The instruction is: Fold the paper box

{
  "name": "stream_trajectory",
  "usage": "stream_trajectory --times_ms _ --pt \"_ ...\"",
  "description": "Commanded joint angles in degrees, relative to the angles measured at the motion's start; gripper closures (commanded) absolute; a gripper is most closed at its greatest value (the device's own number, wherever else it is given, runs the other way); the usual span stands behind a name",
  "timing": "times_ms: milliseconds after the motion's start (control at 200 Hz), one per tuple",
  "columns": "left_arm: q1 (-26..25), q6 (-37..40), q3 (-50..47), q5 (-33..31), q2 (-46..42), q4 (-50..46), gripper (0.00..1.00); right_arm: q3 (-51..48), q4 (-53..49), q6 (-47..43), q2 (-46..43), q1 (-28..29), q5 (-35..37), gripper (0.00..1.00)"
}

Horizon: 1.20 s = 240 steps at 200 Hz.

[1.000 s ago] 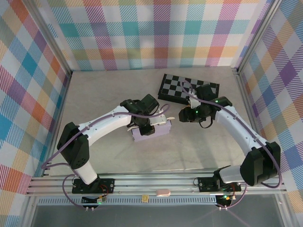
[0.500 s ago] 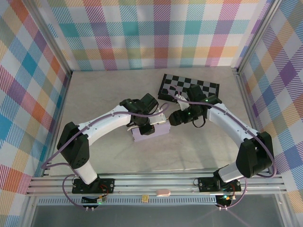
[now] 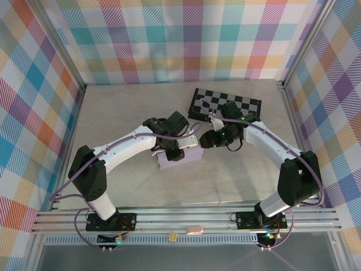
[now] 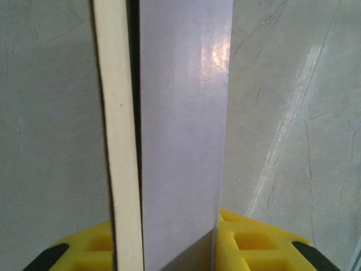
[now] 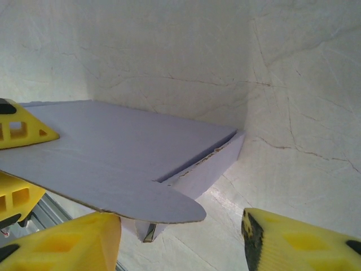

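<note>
Two wrist views settle it: left jaws pinch the paper box, right jaws stand wide.

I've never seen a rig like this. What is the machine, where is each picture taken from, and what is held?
A left arm and a right arm are bolted at the near edge of a table, each ending in a two-finger pincer. One picture looks down from above; the other two come from wrist cameras, showing yellow fingers. On the table lie a lavender paper box and a checkerboard. The left pincer clamps a box panel; the right pincer is open near a rounded flap.
</note>
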Motion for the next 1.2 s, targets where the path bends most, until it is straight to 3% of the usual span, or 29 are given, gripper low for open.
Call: stream_trajectory --times_ms 0,335,770,1000,1195 --pt "0.66 -0.67 0.25 -0.24 2.08 -0.29 0.70 -0.92 -1.49 0.52 2.08 0.35 4.01 0.46" --pt "1.69 -2.36 -0.21 -0.05 1.37 1.91 0.67 -1.39 -4.31 -0.66 3.23 1.40 9.64 0.53" --pt "2.10 -3.17 -0.85 0.83 0.96 2.30 0.66 -2.09 -4.28 -0.19 2.81 2.27 9.96 0.61" --pt "2.15 -2.58 -1.50 1.23 0.74 2.30 0.69 2.74 -5.94 -1.00 -2.54 2.02 9.78 0.46" --pt "2.43 -2.23 -1.15 1.60 0.85 2.33 0.70 7.57 -8.75 -3.78 -5.13 -1.63 6.80 0.42"
